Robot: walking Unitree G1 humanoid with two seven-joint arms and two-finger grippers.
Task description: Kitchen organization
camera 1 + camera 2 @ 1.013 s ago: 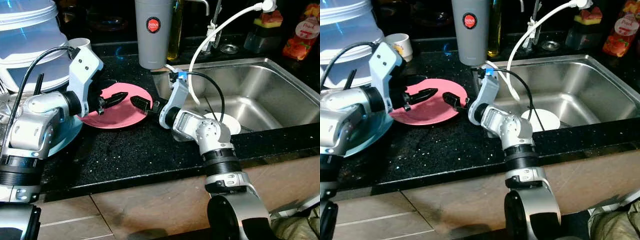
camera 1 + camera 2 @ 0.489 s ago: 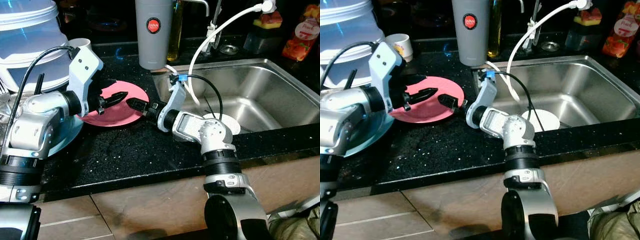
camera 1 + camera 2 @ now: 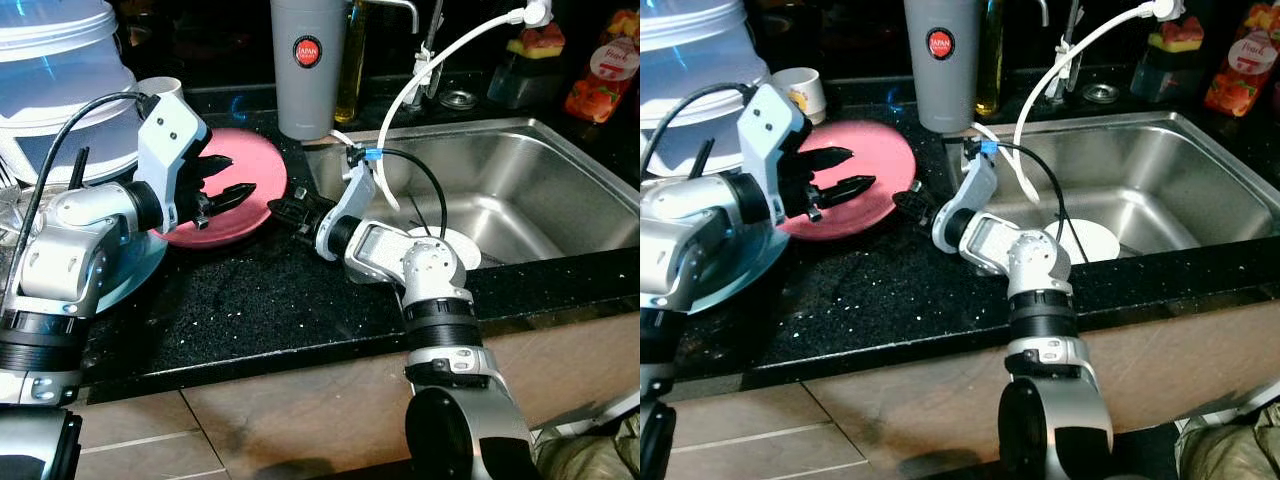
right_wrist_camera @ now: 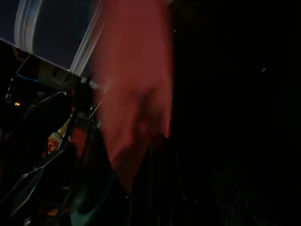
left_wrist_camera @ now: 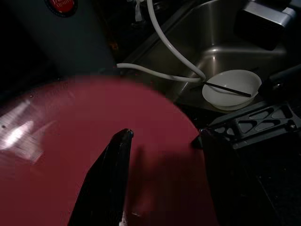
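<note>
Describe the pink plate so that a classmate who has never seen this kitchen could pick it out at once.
Start at the steel sink set in the black counter; over the counter beside it, before the tall grey tumbler, the pink plate is held tilted, between the left gripper and right gripper. It is the one flat pink disc; the neighbouring containers are pale and translucent.

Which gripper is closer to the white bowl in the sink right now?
Right. The right gripper is at the pink plate's sink-side edge; the left gripper is over the plate, farther from the white bowl.
</note>
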